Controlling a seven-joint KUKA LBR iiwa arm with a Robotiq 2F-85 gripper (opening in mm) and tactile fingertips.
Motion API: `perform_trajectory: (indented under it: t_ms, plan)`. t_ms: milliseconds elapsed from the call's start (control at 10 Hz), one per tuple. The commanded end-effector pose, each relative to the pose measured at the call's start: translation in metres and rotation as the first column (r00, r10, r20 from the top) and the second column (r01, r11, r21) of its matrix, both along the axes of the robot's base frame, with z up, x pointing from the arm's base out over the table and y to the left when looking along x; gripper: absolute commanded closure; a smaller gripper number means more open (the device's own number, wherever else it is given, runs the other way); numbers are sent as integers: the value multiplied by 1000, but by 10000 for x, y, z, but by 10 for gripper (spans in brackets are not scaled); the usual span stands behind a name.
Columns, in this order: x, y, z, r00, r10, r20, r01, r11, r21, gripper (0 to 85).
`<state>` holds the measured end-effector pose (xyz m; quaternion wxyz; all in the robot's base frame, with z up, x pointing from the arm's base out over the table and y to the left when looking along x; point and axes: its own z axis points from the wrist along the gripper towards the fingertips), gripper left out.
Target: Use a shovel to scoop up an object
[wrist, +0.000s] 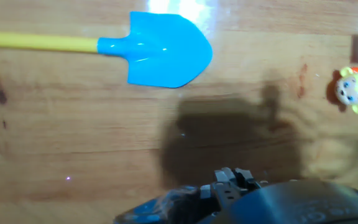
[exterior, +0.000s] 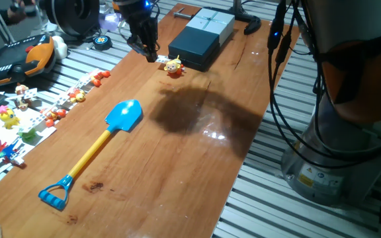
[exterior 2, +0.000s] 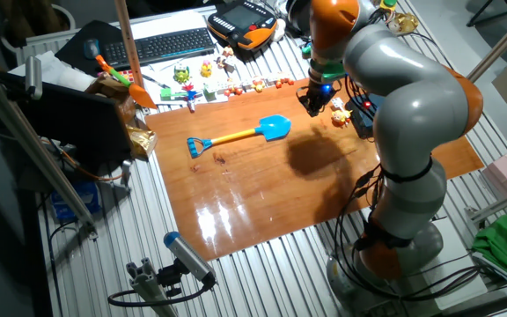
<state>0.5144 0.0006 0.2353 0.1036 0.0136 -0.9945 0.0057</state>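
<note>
The shovel (exterior: 126, 116) lies flat on the wooden table, its light-blue blade toward the far end, yellow shaft and blue loop handle toward the near left. It also shows in the other fixed view (exterior 2: 236, 136) and in the hand view (wrist: 163, 56). The object (exterior: 173, 66), a tiny yellow figurine with red accents, stands near the dark box; it shows at the hand view's right edge (wrist: 353, 90). My gripper (exterior: 152, 55) hovers above the table just left of the object, apart from both things. It holds nothing, and its fingers look closed together.
A dark flat box (exterior: 200, 36) lies just behind the object. Several small toy figures (exterior: 18, 112) sit on a white sheet off the table's left edge. A teach pendant (exterior: 18, 59) and a keyboard lie beyond. The robot base (exterior: 349, 99) and cables stand at the right.
</note>
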Motion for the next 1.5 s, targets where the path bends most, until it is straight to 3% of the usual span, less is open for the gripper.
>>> perform_trajectory:
  t_ms: [0,100,200,300,400,500,800,1000,1200,1400]
  plan:
    - [1,1,4,996,-92,-11,92,996,-3,843]
    - [1,1,4,996,-84,-19,84,996,18,843]
    - [1,1,4,996,-81,-32,81,997,5,843]
    - [1,1,4,994,-110,3,110,993,-34,843]
    - [1,1,4,991,-132,-7,132,991,-34,843]
    - [14,18,2,984,-178,-20,178,984,0,843]
    - [396,529,56,952,-304,-44,304,953,1,843]
    - [586,848,61,921,-386,-48,386,922,-24,843]
    - [708,1121,-103,898,-438,-40,435,899,-56,843]
    - [744,1297,-295,863,-505,-35,503,863,-42,843]
